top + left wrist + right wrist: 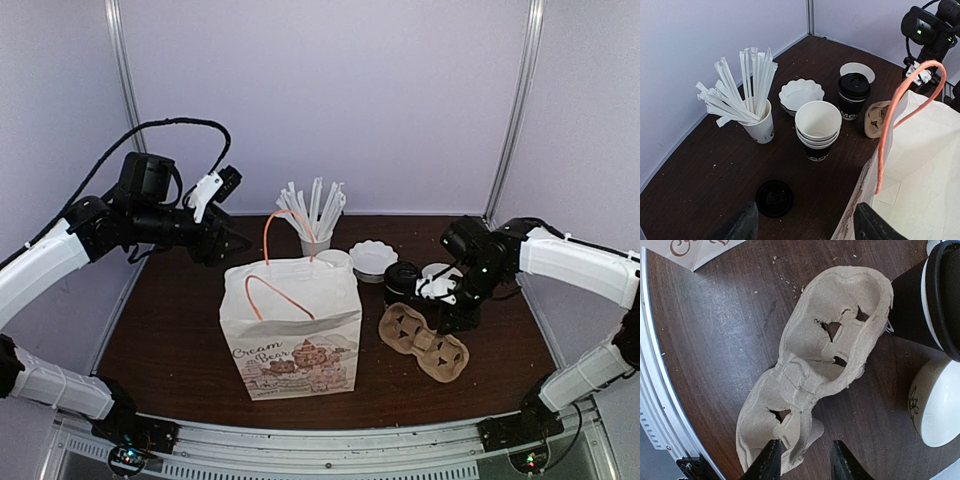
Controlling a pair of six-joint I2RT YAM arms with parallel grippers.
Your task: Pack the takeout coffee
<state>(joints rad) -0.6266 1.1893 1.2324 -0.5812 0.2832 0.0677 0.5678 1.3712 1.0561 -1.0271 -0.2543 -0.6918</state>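
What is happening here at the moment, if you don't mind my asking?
Two robot arms are set to pack the takeout coffee. It stands lidded on the table beside the cardboard carrier, not yet loaded. The right gripper hovers open over one end of the carrier, and the left gripper hangs open beside the paper bag, holding nothing.

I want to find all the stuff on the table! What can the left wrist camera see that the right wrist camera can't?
Only the left wrist view shows the cup of straws, the cream bowl, the stacked paper cups, a loose black lid and the orange handle of the bag. Only the right wrist view shows the whole cardboard cup carrier, both pockets torn, and the metal rail along the near edge. Both show the black takeout coffee, part of the paper bag and the brown table.
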